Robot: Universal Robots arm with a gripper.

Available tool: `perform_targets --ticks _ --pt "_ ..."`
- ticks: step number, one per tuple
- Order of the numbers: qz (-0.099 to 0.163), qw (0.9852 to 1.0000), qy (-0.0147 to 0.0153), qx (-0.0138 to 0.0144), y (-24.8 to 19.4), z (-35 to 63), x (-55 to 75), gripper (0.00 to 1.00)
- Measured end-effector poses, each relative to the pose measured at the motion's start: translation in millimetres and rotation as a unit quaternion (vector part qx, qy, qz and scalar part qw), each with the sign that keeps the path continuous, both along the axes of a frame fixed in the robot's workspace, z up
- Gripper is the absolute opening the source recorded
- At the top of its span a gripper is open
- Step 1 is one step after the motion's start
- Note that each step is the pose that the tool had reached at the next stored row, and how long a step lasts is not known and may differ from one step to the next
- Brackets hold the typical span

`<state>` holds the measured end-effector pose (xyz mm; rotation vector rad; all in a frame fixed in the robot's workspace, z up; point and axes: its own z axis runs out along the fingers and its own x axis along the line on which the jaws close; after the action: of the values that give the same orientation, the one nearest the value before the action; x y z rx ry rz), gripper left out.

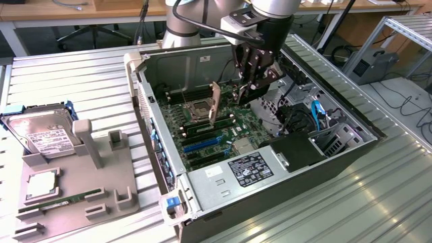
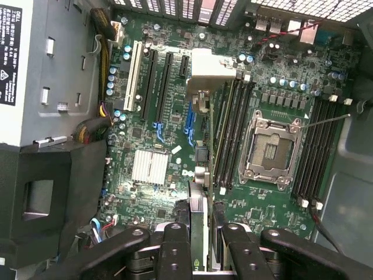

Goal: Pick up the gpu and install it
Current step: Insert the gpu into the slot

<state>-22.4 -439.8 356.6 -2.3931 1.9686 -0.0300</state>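
Observation:
The gpu (image 1: pixel 217 101) hangs upright inside the open computer case (image 1: pixel 155 136), its silver bracket end toward the exterior view's left. My gripper (image 1: pixel 247 93) reaches down into the case and is shut on the card's upper edge. In the wrist view the gpu (image 2: pixel 199 201) shows edge-on between my black fingers (image 2: pixel 175 245), with my gripper (image 2: pixel 201 242) closed around it above the green motherboard (image 2: pixel 157 140). The card is held above the board, near the RAM slots and CPU socket (image 2: pixel 271 149), apart from the expansion slots (image 2: pixel 166 81).
A grey fixture (image 1: pixel 81 167) on the exterior view's left holds a silver hard drive (image 1: pixel 44 132), a CPU (image 1: pixel 42 185) and a green RAM stick (image 1: pixel 60 201). Inside the case sit the power supply (image 1: pixel 250 169), a black shroud (image 2: pixel 52 192) and cables (image 1: pixel 316 114).

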Motion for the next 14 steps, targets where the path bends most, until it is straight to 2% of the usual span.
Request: perform_targets --ticks 14 --pt "0.030 0.9996 0.0000 0.0000 0.0 0.0 0.0 0.26"
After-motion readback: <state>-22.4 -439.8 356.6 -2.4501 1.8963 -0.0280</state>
